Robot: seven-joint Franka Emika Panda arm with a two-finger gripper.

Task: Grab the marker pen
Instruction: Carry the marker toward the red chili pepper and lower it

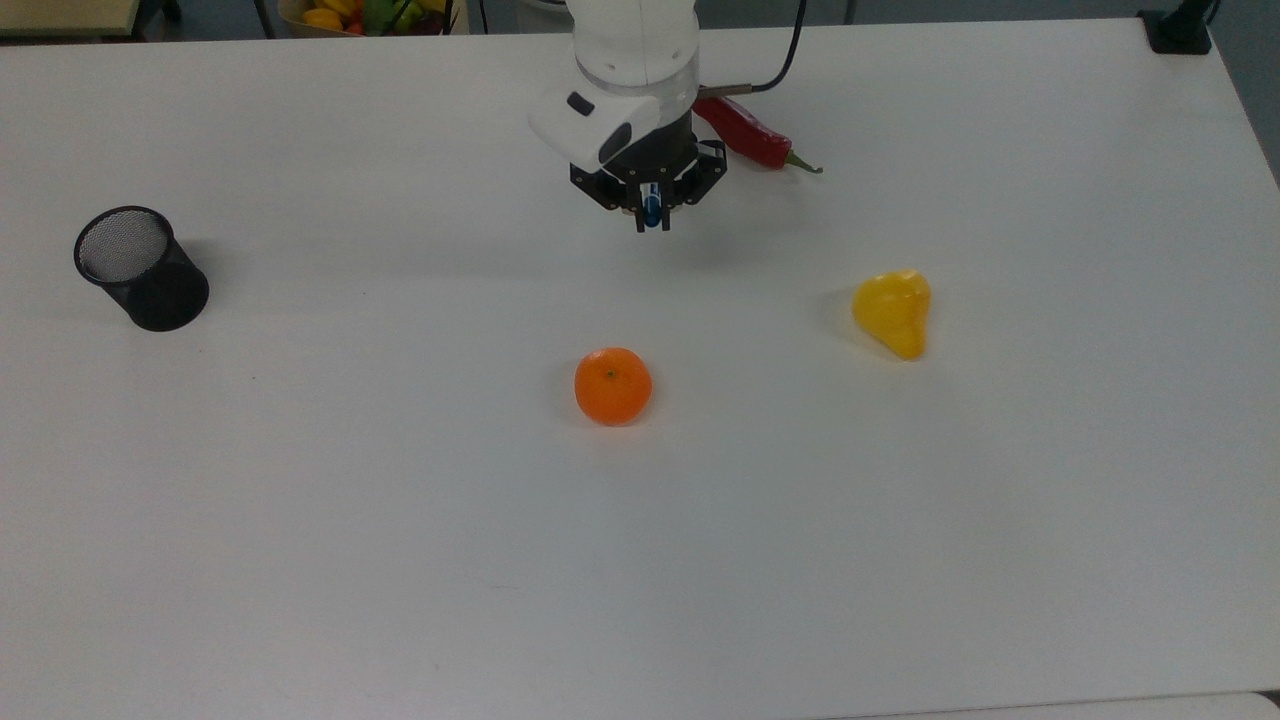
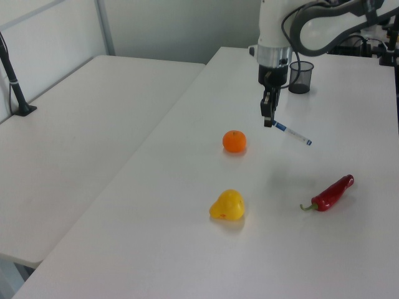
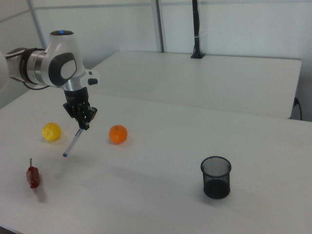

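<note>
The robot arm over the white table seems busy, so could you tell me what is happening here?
The gripper is shut on the marker pen and holds it tilted in the air above the table. An orange, a yellow pear, a red chili and a black mesh cup lie untouched around it.

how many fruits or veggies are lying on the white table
3: an orange mid-table, a yellow pepper toward the top view's right, a red chili beside the arm.

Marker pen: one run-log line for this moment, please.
gripper: shut on marker pen | pen: airborne, tilted | mesh pen cup: upright, apart
</note>
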